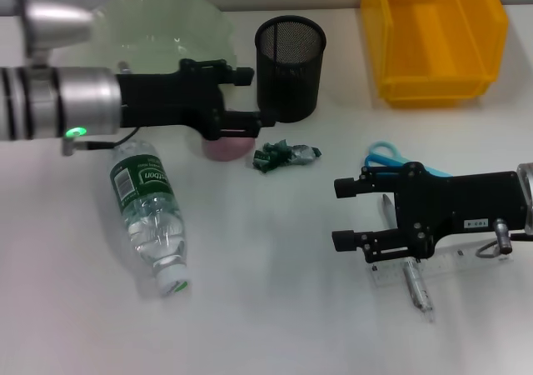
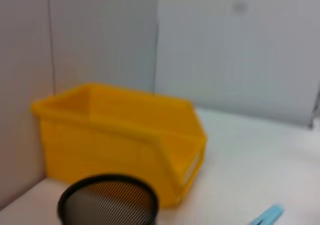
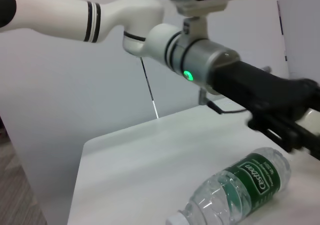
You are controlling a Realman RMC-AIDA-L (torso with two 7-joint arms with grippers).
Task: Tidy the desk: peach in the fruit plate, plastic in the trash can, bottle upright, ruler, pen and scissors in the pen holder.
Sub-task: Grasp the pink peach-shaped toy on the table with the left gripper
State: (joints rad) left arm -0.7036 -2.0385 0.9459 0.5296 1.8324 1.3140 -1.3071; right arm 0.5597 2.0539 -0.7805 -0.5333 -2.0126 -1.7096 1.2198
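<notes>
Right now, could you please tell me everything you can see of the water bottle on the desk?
The bottle is clear plastic with a green label in white lettering and a white cap. It lies on its side on the white desk, cap end toward the robot, base pointing toward the left gripper above it. It looks mostly empty, though I cannot be sure. Nothing touches it but the desk; the right wrist view shows it lying there too.

Bright, even overhead light, soft shadows under both arms; the yellow bin (image 2: 120, 140) looks blurred up close
</notes>
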